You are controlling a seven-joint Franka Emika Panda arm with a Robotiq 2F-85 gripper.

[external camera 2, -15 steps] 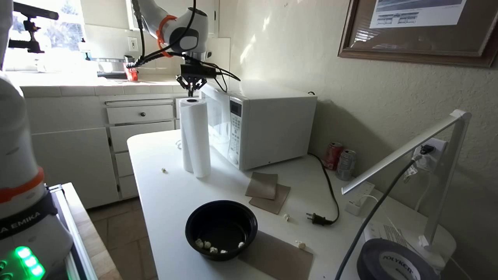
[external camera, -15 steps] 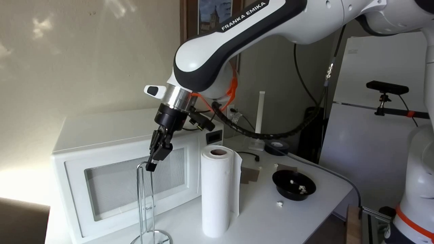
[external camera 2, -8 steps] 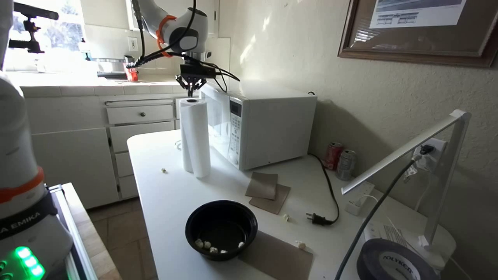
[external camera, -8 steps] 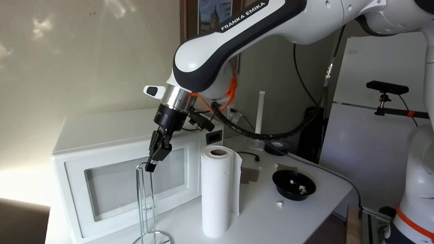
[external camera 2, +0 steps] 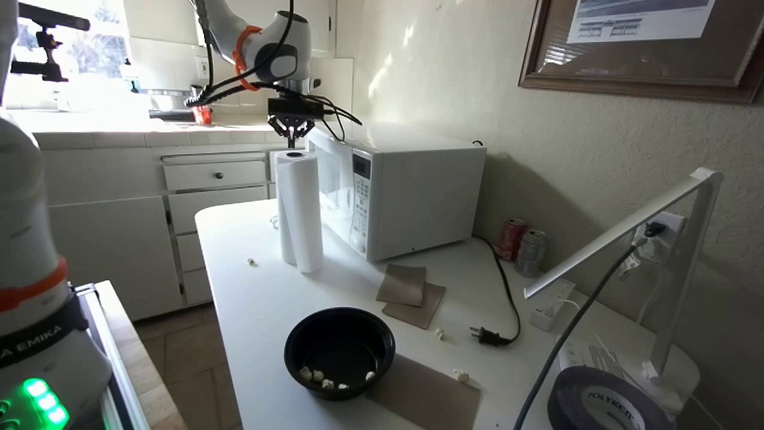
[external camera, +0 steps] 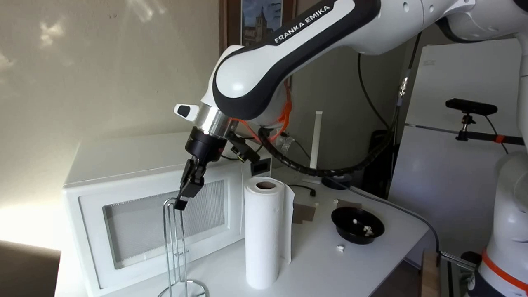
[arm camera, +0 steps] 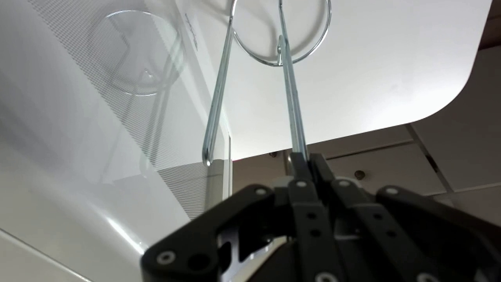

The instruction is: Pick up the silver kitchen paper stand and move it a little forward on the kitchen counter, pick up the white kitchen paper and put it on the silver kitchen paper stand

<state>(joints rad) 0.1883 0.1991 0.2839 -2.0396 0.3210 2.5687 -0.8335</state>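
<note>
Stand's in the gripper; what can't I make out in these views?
Stand: base cut off by the bottom edge in an exterior view, by the top edge in the wrist view.
Stand again: nearly all hidden behind the roll in an exterior view.
Grip contact: covered by the fingers in the wrist view.
Tape: partly cut off by the bottom edge in an exterior view.

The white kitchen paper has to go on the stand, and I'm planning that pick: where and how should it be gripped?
Probably from above, pinching the top rim of the white kitchen paper between core opening and outer face, clear of the loose sheet. It stands upright, its hollow core facing up; its body may be too broad for the gripper.
</note>
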